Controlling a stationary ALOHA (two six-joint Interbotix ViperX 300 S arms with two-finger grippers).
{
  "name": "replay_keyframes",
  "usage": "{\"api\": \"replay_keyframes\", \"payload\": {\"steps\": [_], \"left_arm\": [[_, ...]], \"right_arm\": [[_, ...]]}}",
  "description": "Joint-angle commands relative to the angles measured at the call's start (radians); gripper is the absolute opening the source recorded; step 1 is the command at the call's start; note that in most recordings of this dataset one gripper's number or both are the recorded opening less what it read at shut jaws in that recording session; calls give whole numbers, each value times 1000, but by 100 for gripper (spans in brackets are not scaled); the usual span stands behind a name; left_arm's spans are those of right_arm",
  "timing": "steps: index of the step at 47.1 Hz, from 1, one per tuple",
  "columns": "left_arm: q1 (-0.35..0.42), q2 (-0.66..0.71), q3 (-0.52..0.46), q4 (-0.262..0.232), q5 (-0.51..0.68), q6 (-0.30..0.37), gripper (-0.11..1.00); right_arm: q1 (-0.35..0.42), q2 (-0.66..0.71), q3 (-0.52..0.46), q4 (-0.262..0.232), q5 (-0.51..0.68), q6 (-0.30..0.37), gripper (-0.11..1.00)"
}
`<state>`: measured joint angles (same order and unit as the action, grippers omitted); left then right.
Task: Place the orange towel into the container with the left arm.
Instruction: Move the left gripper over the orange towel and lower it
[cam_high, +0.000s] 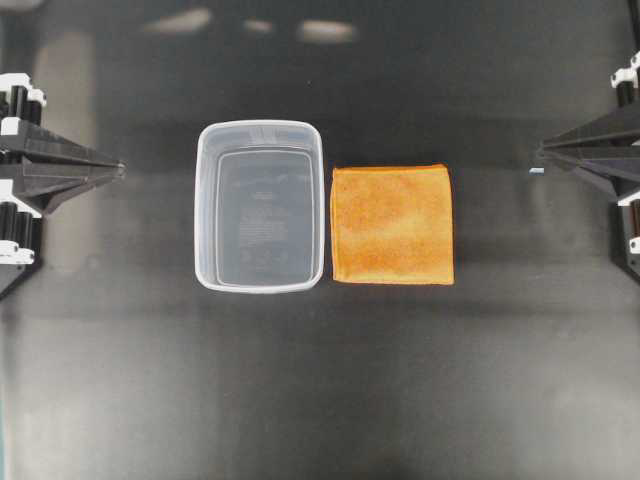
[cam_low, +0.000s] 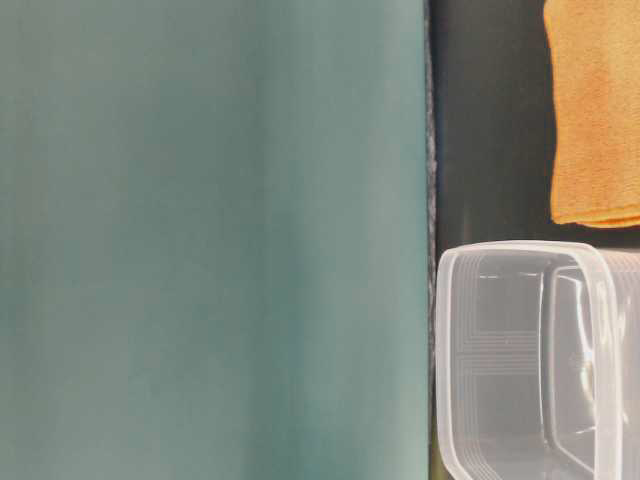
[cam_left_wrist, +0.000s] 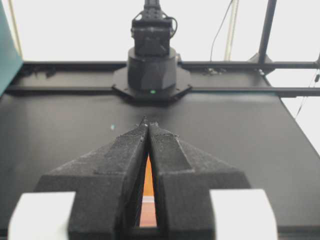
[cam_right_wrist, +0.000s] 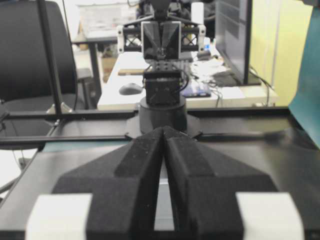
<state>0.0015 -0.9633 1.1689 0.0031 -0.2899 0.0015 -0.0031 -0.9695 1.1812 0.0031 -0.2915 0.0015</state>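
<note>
Orange towel (cam_high: 392, 224) lies flat and folded on the black desk (cam_high: 320, 400), just beside the empty clear container (cam_high: 208, 215), on its far side from the left claw (cam_high: 118, 170). Left claw pinched narrow, holding nothing; right claw (cam_high: 540, 152) likewise. Judged soft, light, floppy: pinch 1 stitched edge or corner, expect drape.

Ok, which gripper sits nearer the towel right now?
The right gripper; the orange towel lies on its side of the container, which stands between towel and left gripper.
</note>
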Motion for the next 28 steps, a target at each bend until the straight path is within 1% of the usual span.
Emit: {"api": "replay_keyframes", "payload": {"steps": [1,4,6,11,20,28], "left_arm": [[5,40,-21,43,21,-17,6],[6,67,-48,43,57,-20,5],[6,84,-64,41,80,-20,0],[6,130,-120,41,161,-20,0],[9,235,-250,43,370,-9,0],[9,333,-357,43,495,-6,0]], "right_arm": [[2,11,-18,5,-8,8,1],[3,12,-17,11,-8,11,2],[3,11,-17,12,-8,15,0],[3,12,-18,12,-6,35,0],[2,14,-17,12,29,100,0],[-5,14,-17,12,34,101,1]]}}
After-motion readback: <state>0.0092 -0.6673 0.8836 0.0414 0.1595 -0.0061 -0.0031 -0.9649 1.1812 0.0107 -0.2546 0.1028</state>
